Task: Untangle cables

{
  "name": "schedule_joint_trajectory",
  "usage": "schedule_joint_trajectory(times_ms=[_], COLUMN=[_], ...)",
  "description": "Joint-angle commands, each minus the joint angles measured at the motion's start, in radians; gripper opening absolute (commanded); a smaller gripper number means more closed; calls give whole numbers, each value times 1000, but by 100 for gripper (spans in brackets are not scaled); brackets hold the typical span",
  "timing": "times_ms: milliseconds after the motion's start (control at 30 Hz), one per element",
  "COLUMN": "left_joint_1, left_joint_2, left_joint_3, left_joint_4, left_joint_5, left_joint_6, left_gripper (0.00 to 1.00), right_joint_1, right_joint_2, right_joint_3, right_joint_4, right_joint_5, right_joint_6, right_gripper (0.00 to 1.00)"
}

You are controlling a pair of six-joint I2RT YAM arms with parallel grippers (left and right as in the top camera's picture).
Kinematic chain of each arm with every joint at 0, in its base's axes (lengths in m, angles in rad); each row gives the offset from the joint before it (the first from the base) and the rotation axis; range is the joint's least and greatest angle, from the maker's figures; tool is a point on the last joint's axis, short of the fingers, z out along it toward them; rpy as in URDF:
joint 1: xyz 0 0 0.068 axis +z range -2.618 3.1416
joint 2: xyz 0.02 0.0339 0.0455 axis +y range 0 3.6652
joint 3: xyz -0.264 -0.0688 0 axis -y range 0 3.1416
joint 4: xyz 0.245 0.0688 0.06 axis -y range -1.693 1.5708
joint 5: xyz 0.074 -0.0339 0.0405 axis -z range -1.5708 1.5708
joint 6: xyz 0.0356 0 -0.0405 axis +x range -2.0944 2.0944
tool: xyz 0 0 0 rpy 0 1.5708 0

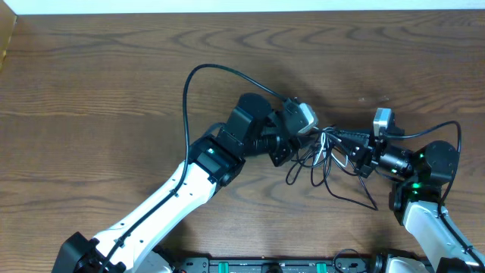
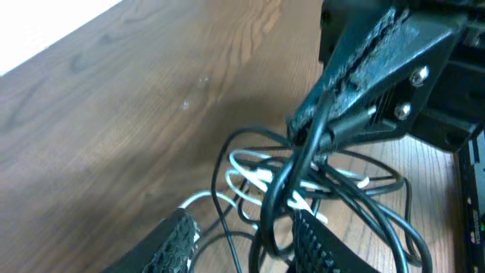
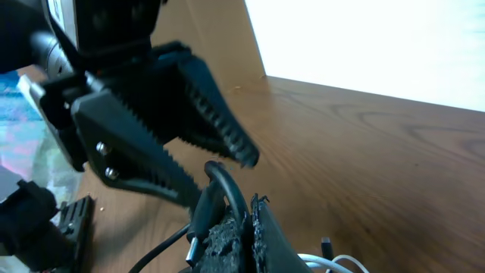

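Light, floppy black and white cables hang tangled above the worktop between the right end effector, pinched shut on a black strand, and the left end effector, part-open and seemingly empty, best taking a loose loop.

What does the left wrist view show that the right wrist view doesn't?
Left wrist only: the tangle itself, with the white cable looped through several black cables above the table, and the right gripper seen from outside.

Right wrist only: the left gripper, open, its toothed faces just beyond the right gripper's tips.

Both: the right gripper shut on one black cable loop, a bit of the white cable, and the wooden table.
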Motion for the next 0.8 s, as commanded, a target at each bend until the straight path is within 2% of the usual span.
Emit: schedule_joint_trajectory(times_ms=[0,67,167,500,533,567,600,700,767], left_joint_1=[-2,-2,-2,-2,-2,-2,-2,-2,-2], left_joint_2=[3,3,5,5,5,5,5,5,5], left_joint_3=[24,24,24,24,24,24,24,24,24], left_joint_4=[21,22,19,17,17,17,17,18,14], left_joint_5=[11,11,12,35,35,41,54,129,147], left_joint_6=[3,2,2,2,2,2,2,2,2], left_gripper=[43,42,8,8,9,17,29,56,57], right_joint_1=[1,1,1,1,1,1,1,1,1], right_joint_2=[0,0,0,0,0,0,0,0,0], right_joint_3=[14,14,14,14,14,14,14,14,14], right_joint_4=[7,7,7,7,7,7,7,7,7], right_joint_5=[-28,-28,-28,-28,-28,-28,-28,-29,-33], right_joint_6=[-8,-8,-8,-8,-8,-8,-8,-11,-11], right_gripper=[1,1,1,1,1,1,1,1,1])
